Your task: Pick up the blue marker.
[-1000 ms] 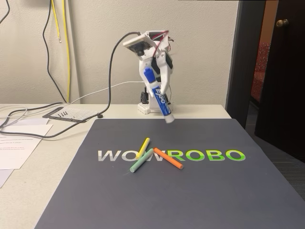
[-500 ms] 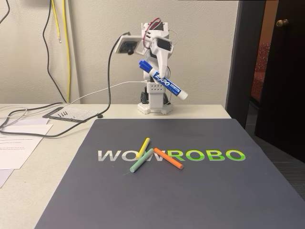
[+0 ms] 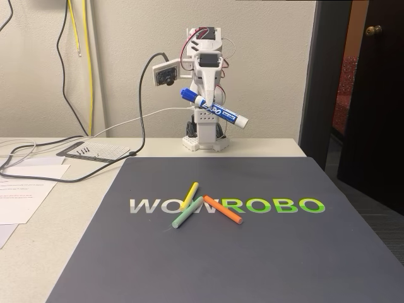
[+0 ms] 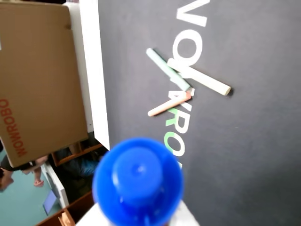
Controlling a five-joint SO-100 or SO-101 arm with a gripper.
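Note:
The blue marker point(image 3: 218, 110), a thick white barrel with a blue cap and blue label, hangs in the air well above the table in the fixed view. It lies almost level, cap to the left and tail slightly lower to the right. My gripper point(image 3: 211, 101) is shut on its middle, on the white arm folded upright at the back of the table. In the wrist view the marker's blue cap point(image 4: 138, 181) looms blurred at the bottom centre, pointing at the camera.
A yellow stick point(image 3: 189, 195), a green stick point(image 3: 187, 212) and an orange stick point(image 3: 222, 209) lie crossed on the dark WOWROBO mat point(image 3: 265, 252). Papers point(image 3: 25, 189) and cables point(image 3: 38, 164) lie at the left. A cardboard box point(image 4: 37, 80) stands beyond the table edge.
The arm has folded back and upright, carrying the marker higher. The marker swung from hanging steeply, tail down near the mat's far edge, to nearly level with its cap at the left.

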